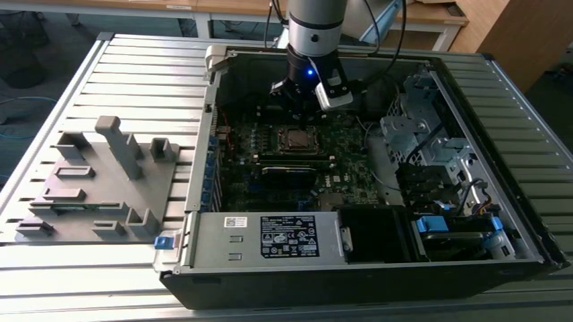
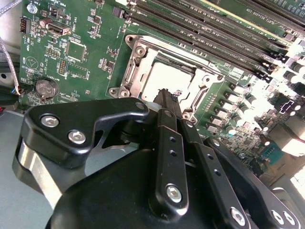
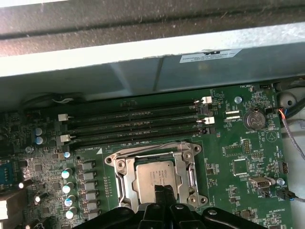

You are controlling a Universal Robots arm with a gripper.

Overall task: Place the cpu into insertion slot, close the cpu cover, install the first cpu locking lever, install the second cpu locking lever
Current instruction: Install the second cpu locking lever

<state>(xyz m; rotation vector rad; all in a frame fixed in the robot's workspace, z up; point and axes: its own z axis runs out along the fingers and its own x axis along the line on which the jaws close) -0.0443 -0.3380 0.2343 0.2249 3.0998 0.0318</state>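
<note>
With its fingers pressed together and holding nothing, the hand hung directly above the cpu, which lay seated in the insertion slot just beneath the fingertips.

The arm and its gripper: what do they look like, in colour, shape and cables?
The arm is a silver-grey cylinder with a black wrist, a blue light and black cables beside it. The gripper has matte black linkage plates joined by silver screws, ending in narrow black fingers.

One cpu sits in one insertion slot under one cpu cover. Four long memory slots lie beside it, with one coin battery and one hand.
</note>
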